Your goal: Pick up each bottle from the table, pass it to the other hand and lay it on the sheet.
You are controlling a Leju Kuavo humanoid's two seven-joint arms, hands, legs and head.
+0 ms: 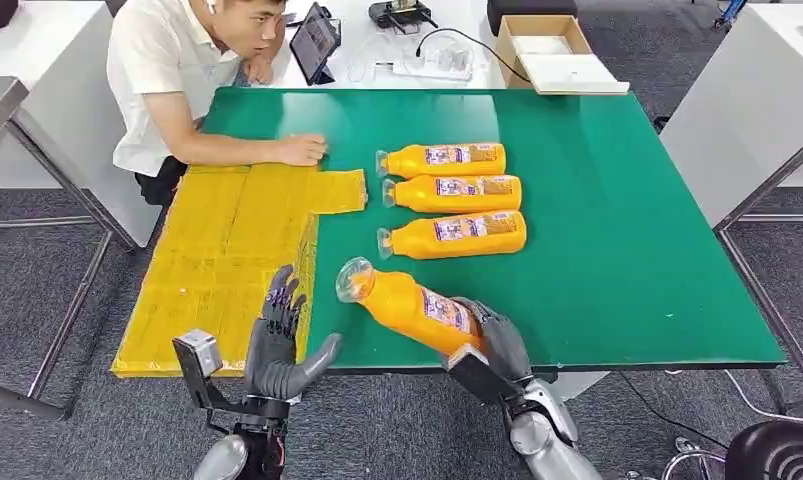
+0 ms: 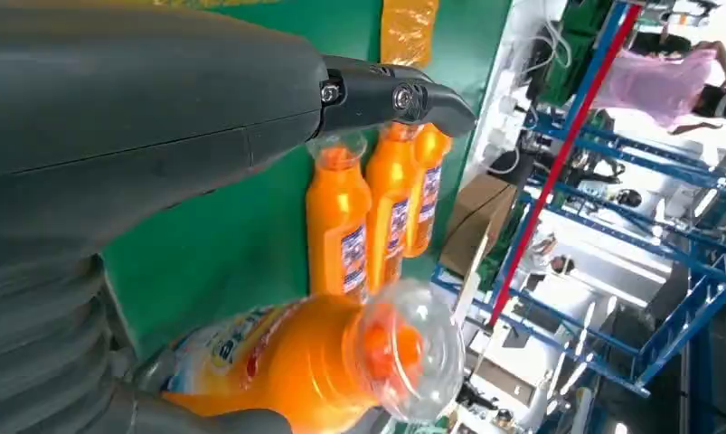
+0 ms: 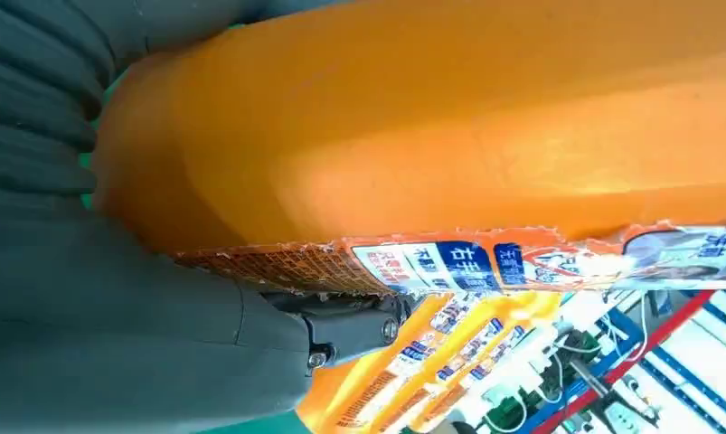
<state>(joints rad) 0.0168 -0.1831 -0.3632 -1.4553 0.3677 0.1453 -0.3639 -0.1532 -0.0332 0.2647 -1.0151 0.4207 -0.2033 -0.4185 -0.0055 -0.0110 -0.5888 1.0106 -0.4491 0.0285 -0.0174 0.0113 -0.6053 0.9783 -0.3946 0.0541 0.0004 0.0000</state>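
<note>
While the right hand (image 1: 489, 338) grips the base of an orange juice bottle (image 1: 409, 305), lifting it tilted over the green table's (image 1: 627, 250) near edge, its clear cap points toward the left hand (image 1: 277, 340). That hand hangs just beside it, fingers spread and holding nothing, above the yellow sheet (image 1: 217, 250). Three more juice bottles (image 1: 455, 195) lie side by side beyond the right hand. A person's hand (image 1: 302, 150) rests on the sheet's far edge.

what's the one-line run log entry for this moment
phase: handover pending | right robot hand: holds orange bottle | left robot hand: open, over yellow sheet | three bottles on green table
</note>
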